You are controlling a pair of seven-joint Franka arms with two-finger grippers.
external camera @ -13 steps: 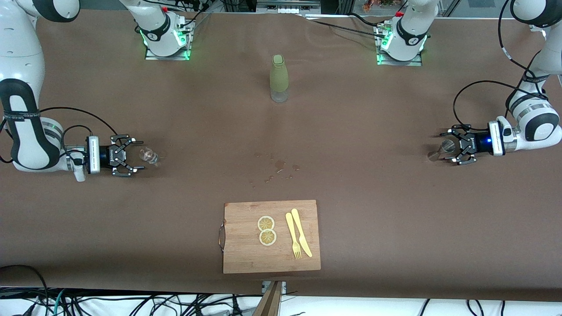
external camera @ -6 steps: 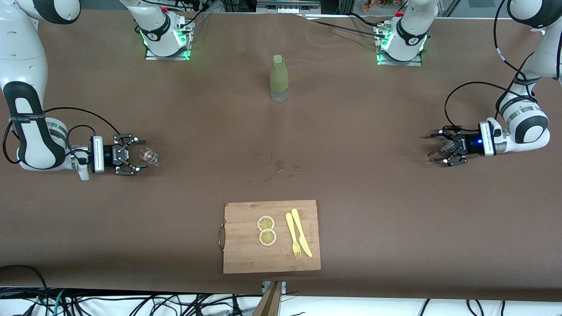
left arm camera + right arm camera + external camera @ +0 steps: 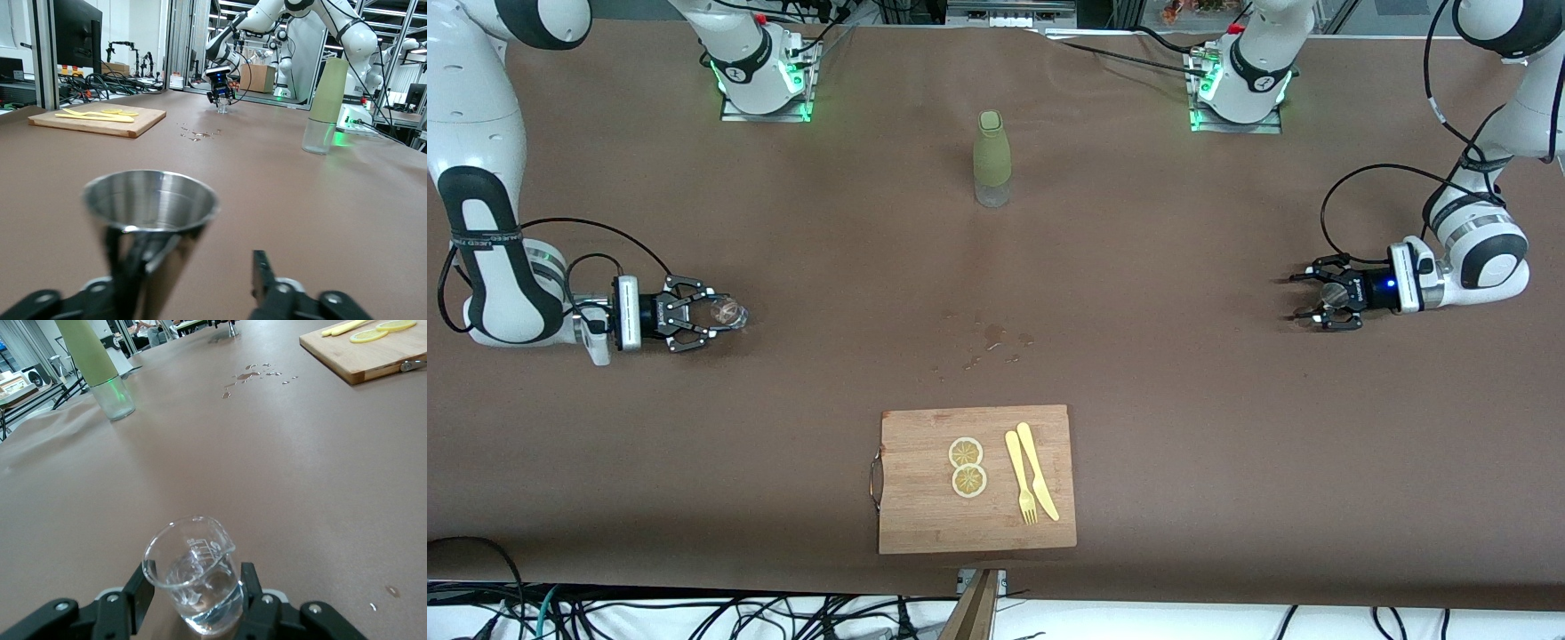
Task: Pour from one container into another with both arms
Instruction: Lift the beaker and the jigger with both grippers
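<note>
glass cup point(image 3: 193, 583) bears white printed markings, too blurred to read.

My table point(image 3: 1183, 444) is covered in plain brown, with a few darker wet spots point(image 3: 987, 342) near its middle. The bottle point(image 3: 991, 158) is matte olive green above a clear base. My jigger point(image 3: 150, 220) is shiny silver steel, and my cup point(image 3: 193, 581) is clear glass with faint printed markings. The cutting board point(image 3: 925, 516) is light wood grain, carrying pale yellow lemon slices point(image 3: 967, 467) and a yellow fork and knife point(image 3: 1031, 482). My arms are white with dark grey bands, and both grippers are black.
</note>
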